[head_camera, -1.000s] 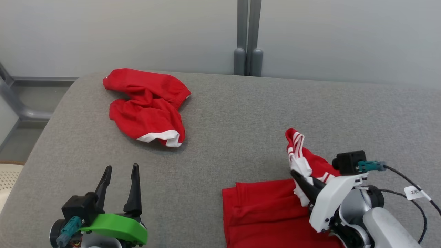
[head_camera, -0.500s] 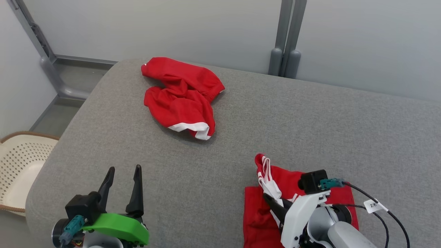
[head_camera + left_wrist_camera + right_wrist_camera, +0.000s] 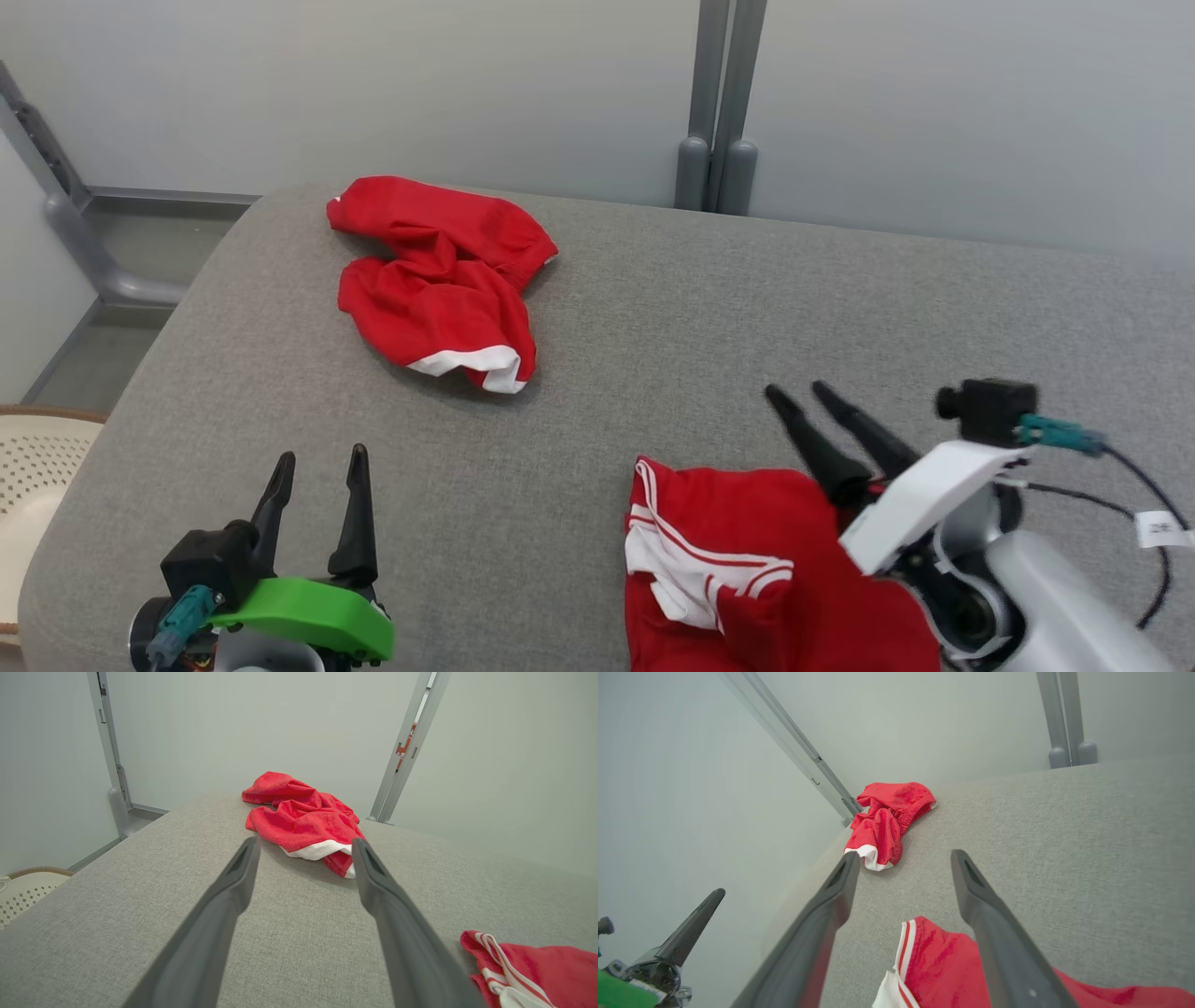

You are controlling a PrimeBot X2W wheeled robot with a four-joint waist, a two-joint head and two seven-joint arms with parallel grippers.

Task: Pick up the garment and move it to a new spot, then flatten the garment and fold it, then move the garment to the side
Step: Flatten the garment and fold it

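Two red garments lie on the grey fabric-covered table (image 3: 653, 317). The one you are working on, a red jersey garment with white side stripes (image 3: 738, 509), sits at the near edge, right of centre. Its striped white band is turned over on top, toward the left. The other, a crumpled red garment with a white hem (image 3: 439, 280), lies well apart at the far left.

Your right gripper (image 3: 795, 388) hangs over the striped garment's far right corner with its fingers spread and nothing between them. Your left gripper (image 3: 321, 454) rests at the near left, also spread and empty, well clear of both cloths.

I judge the step in hand to be finishing a fold. Lift the right gripper straight up before you swing it away, so a fingertip does not snag the flap and drag it open. The fold looks lumpy and its near edge is cut off in the head view, so check that the edges line up before you carry the garment aside. Press the flap flat if it bulges.

One second ago your right gripper was clamped on the striped band, holding it upright above the cloth. Half a second ago it was still gripping. Now the band has been let go and lies flat. The head camera has also swung, so the far garment's apparent shift is not a real move
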